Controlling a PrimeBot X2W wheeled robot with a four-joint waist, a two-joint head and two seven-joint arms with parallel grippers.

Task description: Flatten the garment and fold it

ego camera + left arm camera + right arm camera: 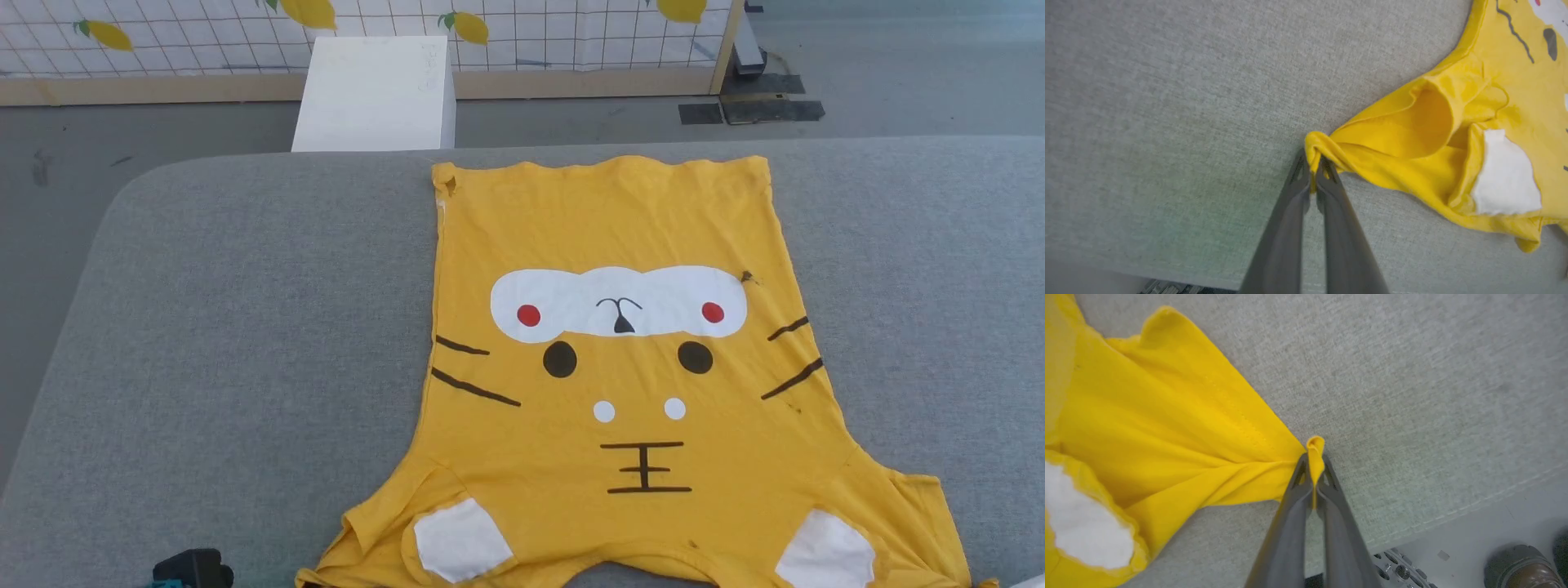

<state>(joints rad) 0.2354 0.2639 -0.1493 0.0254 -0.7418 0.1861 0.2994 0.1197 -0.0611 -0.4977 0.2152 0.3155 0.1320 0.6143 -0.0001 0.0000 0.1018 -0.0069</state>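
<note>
Yellow cotton makes up the garment [637, 384]. It lies face up on the grey cloth top [245, 327], a bit to the right of the middle. Its bottom hem is at the far side and its two short sleeves are at the near side. The body looks mostly smooth. The sleeves are not: the left one is puffed open and crumpled, and the right one is pulled into a point.

The left gripper [1314, 163] has its two dark fingers squeezed together on the tip of the left sleeve. The right gripper [1314, 473] is pinched tight on the tip of the right sleeve, with a little loop of cloth poking out past its fingers.

I think this is the flattening step, close to its end, and no fold has been made yet. Next, the sleeve tips likely need a soft pull, one to the left and one to the right. Then they need laying down low so the sleeves go flat. A hard tug could drag the whole shirt and wrinkle the smooth part.

There is no brand or tag to read, but the print has the Chinese character 王 ("king"). The print is an animal face with white patches, red dots and black whisker lines. It also has a black mark of three bars with one line down through them. Far off stand a white box [375, 90], with faint marks too pale to read, and a screen [163, 37] with lemon pictures. A brown shoe [1519, 567] is on the floor.
</note>
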